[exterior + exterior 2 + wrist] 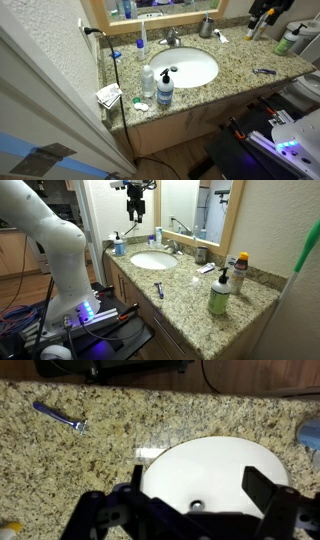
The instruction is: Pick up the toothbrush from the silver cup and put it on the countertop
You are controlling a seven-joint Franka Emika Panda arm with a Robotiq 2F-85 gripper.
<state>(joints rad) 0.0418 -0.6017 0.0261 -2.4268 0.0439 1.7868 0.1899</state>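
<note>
The gripper (134, 210) hangs high over the sink (152, 261), jaws spread and holding nothing, well apart from the silver cup (207, 27) at the countertop's (190, 295) back edge.

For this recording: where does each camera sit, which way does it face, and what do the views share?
Exterior view: high before the vanity, beside a door, facing down onto countertop and sink; the robot's lit base and, at top right, its gripper show.
Exterior view: at the counter's end, facing along it; white arm and gripper hang above the sink.
Wrist view: straight down over the sink; open gripper's fingers at bottom edge.
Shared: sink and razor appear in all three.
</note>
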